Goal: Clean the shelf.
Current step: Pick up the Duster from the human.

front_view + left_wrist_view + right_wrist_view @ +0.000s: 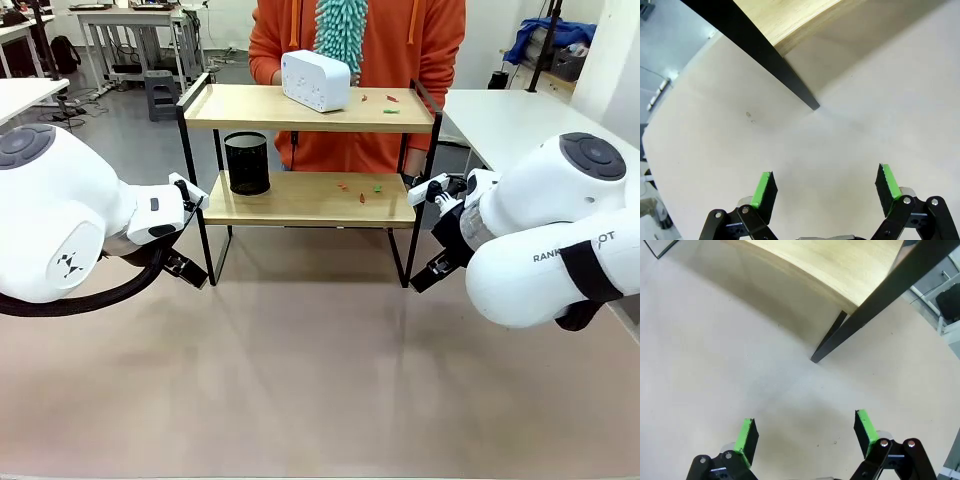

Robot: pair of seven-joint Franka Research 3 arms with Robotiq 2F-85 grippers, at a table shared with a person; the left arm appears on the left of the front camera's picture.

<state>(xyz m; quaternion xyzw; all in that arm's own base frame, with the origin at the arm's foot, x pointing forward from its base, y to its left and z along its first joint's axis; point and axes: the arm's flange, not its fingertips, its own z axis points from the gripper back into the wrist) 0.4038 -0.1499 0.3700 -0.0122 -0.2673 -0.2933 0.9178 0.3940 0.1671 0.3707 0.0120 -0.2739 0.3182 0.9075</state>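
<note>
On the pale table (320, 400), we've got the shelf (310, 200) standing at the far middle, its four black legs planted between our two arms. Right behind it stands a person in an orange hoodie (430, 50), a teal fluffy duster (341, 30) hanging down the chest.

Down low, the left gripper (185, 268) sits just off the shelf's front left leg, and the left wrist view gives us its green pads wide apart over bare tabletop (826, 185), nothing between them, the leg (770, 60) slanting ahead. Same on the other side: the right gripper (432, 272) sits by the front right leg, fingers spread and empty (806, 432), the lower board (840, 265) above.

On the top board, a white box (316, 80), tilted. On the lower board at left, a black mesh cup (247, 163), upright. And we spot tiny red and green scraps on the top board (390, 100) and on the lower one (360, 190).
</note>
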